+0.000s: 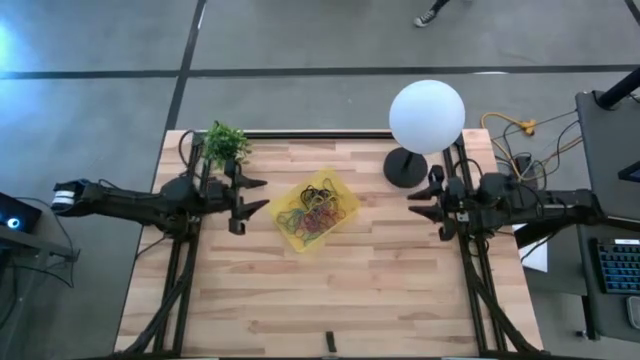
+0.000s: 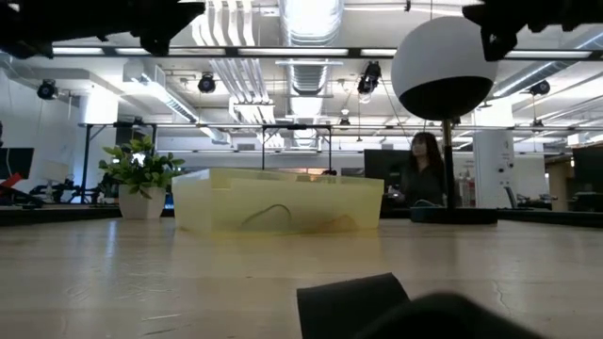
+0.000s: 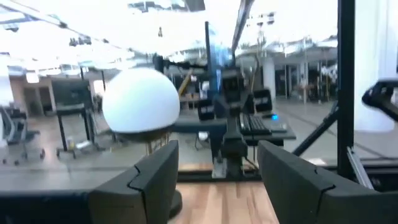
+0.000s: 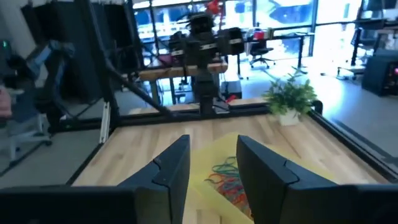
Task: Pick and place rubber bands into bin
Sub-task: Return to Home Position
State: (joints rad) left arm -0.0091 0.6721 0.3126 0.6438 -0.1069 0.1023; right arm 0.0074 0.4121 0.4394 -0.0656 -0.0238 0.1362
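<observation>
The counter [image 1: 400, 290] is pale wood in long glued strips, its grain showing, with a soft satin sheen where the ceiling lights catch it in the low view. The bin [image 2: 283, 202] is thin translucent yellow plastic, smooth and faintly glossy, its walls cloudy enough to blur what lies inside. The rubber bands [image 1: 318, 210] look like thin matt rubber. The lamp globe [image 1: 427, 116] is smooth, matt white; the lamp base [image 1: 404, 168] is flat black. The left claw [image 3: 216, 155] and right claw [image 4: 212, 144] are matt black with moulded edges, plastic by the look. The floor [image 1: 100, 60] is smooth grey concrete with a dull shine
</observation>
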